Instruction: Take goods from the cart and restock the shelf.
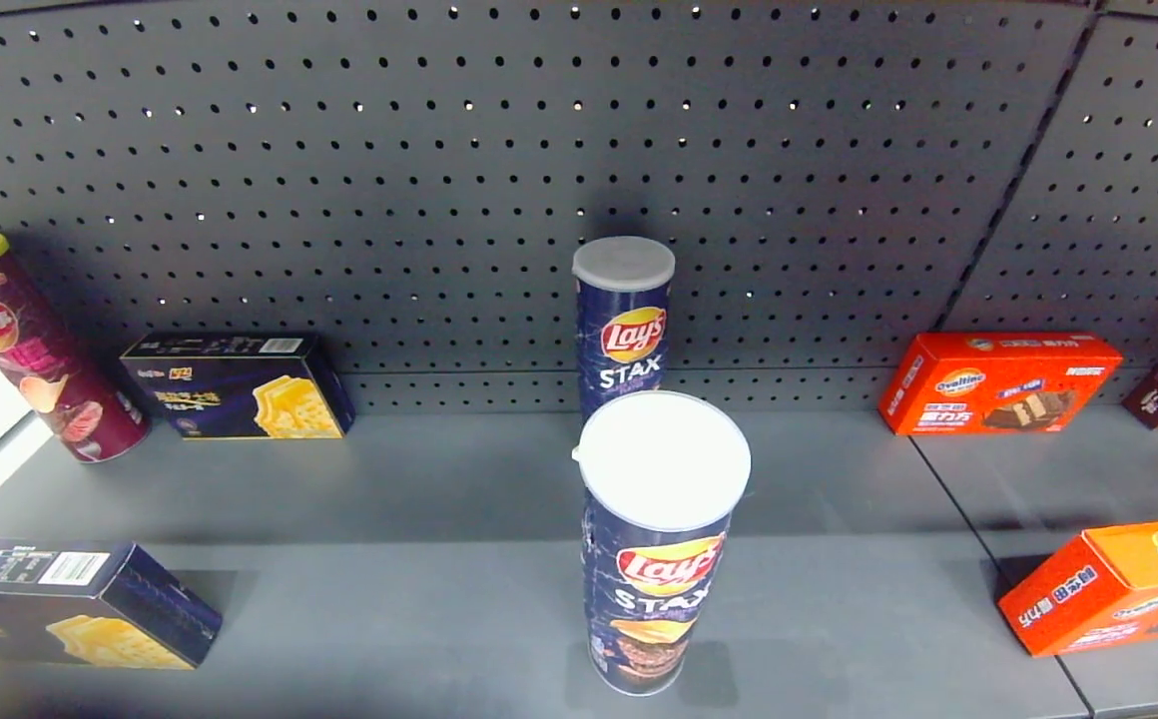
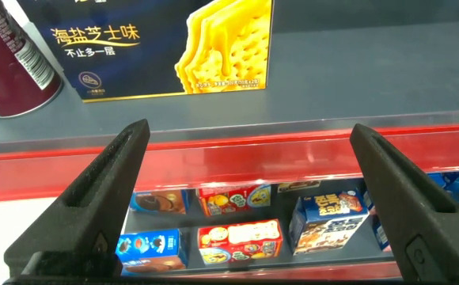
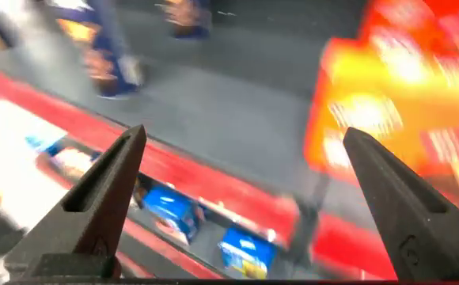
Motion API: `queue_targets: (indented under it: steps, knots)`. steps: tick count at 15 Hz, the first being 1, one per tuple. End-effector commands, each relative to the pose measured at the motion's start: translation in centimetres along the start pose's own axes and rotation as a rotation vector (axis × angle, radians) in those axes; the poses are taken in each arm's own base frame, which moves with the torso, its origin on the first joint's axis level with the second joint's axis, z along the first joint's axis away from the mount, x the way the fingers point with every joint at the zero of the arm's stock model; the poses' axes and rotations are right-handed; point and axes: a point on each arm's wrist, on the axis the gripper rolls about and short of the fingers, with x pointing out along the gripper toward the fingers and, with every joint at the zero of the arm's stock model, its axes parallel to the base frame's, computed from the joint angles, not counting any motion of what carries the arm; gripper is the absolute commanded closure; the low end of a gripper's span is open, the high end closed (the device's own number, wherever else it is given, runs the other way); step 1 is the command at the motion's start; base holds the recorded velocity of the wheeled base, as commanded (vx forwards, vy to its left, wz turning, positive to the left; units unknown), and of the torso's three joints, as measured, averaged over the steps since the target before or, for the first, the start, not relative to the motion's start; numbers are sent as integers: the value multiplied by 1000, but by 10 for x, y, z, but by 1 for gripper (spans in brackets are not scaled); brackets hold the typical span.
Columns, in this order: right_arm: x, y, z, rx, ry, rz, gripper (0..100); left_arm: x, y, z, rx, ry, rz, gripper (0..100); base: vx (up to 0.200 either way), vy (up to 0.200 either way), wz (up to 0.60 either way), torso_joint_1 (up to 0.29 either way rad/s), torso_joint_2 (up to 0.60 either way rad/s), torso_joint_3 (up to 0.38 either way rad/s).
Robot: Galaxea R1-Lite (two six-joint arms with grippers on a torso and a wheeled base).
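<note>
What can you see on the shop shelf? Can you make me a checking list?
Surface: grey metal shelf, red front edge.
Job's things: two upright dark blue crisp tubes with white lids, front tube and back tube; maroon tube with yellow lid; two dark blue cracker boxes; two orange boxes.
Clutter: nothing seen.
Grippers: left gripper and right gripper open, empty.
Cables: nothing seen.
Surroundings: grey pegboard wall; small boxes on lower shelf.

Shop, snack aisle. Grey metal shelf (image 1: 419,499) with perforated back panel (image 1: 389,150). Dark blue cardboard cracker box (image 1: 240,384) at left, orange cardboard box (image 1: 998,384) at right.
</note>
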Motion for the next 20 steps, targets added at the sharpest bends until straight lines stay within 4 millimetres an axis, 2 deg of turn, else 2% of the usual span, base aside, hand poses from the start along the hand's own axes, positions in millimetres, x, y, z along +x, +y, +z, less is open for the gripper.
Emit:
queue_targets:
  steps: [1, 3, 5, 8, 9, 20]
  knots:
    - [-6, 0, -20, 31, 21, -186, 0, 0, 0, 0, -1, 2, 1, 0, 0, 0, 0, 0, 0, 0]
    - [-6, 3, -21, 47, 16, -241, 0, 0, 0, 0, -1, 2, 1, 0, 0, 0, 0, 0, 0, 0]
    - [-6, 5, -21, 35, 0, -225, 0, 0, 0, 0, -1, 2, 1, 0, 0, 0, 0, 0, 0, 0]
    - [-12, 3, -23, -59, -45, -368, 0, 0, 0, 0, -1, 2, 1, 0, 0, 0, 0, 0, 0, 0]
    - [-13, 1, -29, -37, 8, -428, 0, 0, 0, 0, 0, 0, 1, 0, 0, 0, 0, 0, 0, 0]
    - [-13, 1, -28, -37, 0, -425, 0, 0, 0, 0, -22, 0, 7, 0, 0, 0, 0, 0, 0, 0]
